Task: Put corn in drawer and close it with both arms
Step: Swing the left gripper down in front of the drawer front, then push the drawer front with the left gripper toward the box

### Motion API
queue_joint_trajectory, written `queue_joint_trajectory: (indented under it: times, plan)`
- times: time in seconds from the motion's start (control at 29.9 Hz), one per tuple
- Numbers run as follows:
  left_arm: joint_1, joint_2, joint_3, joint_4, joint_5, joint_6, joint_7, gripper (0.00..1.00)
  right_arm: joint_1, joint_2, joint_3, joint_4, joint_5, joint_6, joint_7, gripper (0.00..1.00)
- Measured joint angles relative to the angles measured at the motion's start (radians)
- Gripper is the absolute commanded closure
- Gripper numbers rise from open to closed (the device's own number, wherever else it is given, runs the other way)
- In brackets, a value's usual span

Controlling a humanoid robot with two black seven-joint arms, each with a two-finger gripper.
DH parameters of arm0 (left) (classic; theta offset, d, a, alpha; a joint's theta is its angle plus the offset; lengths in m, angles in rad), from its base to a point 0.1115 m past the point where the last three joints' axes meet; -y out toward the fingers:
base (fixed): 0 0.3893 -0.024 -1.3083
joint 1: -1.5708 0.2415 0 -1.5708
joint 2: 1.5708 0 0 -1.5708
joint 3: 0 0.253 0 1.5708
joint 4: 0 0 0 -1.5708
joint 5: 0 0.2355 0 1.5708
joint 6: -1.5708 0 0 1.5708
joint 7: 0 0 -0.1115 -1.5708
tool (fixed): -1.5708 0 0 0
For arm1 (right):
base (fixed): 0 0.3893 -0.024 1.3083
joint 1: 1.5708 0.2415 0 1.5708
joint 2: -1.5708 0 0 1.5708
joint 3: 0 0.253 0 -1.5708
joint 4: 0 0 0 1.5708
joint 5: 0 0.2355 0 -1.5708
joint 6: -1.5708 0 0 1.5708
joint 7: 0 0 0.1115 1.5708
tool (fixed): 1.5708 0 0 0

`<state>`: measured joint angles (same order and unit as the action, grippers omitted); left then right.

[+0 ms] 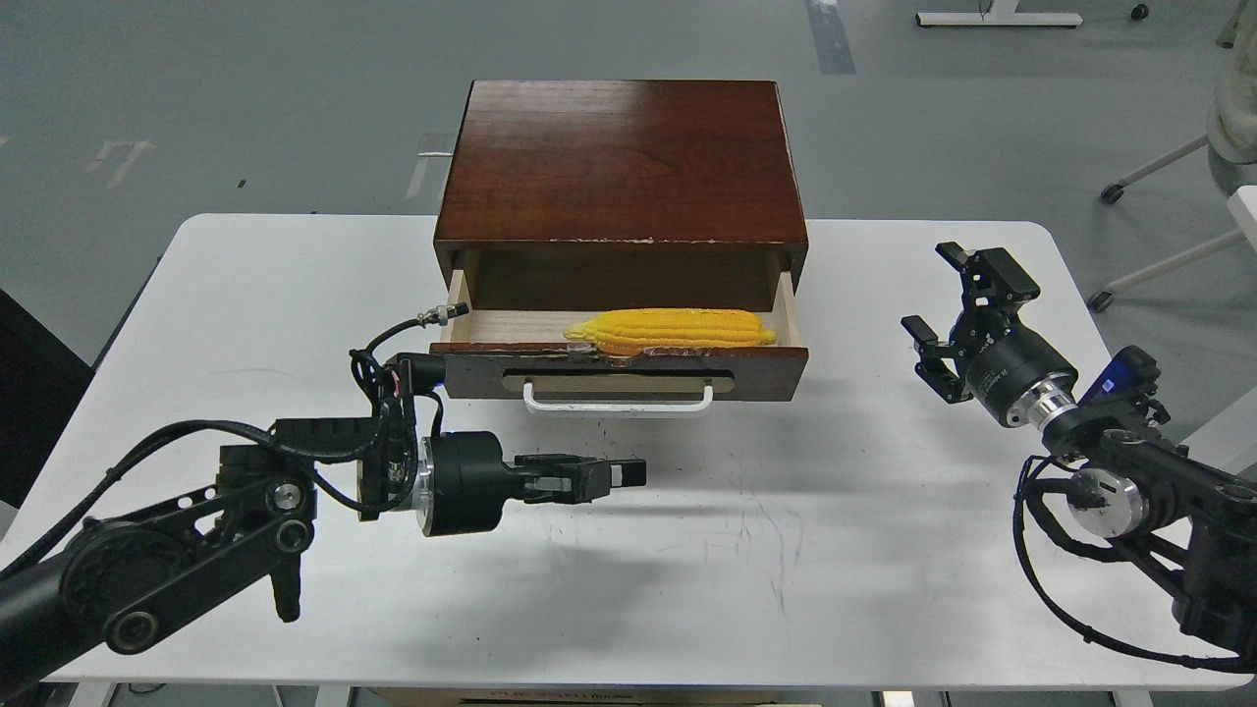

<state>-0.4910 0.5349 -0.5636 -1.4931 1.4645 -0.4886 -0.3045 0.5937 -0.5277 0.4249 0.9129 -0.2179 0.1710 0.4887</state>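
The yellow corn (673, 329) lies lengthwise in the open drawer (766, 371), in its right half just behind the front panel. The drawer sticks out of the dark reddish-brown box (619, 162), and its white bar handle (619, 403) faces me. My left gripper (614, 474) is well above the table, in front of the drawer and below the handle's left half, pointing right. It is empty and seen edge-on, so its fingers cannot be told apart. My right gripper (957, 295) is open and empty, right of the drawer.
The white table (746, 550) carries the box at its back middle. A cable with a silver plug (437, 316) arches off my left wrist, close to the drawer's left front corner. A chair base (1159, 177) stands on the floor at the far right.
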Motion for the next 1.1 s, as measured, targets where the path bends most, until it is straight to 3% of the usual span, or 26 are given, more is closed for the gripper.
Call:
queue_joint_trajectory:
  times: [1.1]
  plan:
    - [0.001,-0.026,-0.028,0.100,-0.165,0.025,0.003,1.00,-0.023,0.003,-0.005,0.001,-0.001,-0.001,0.000,0.00]
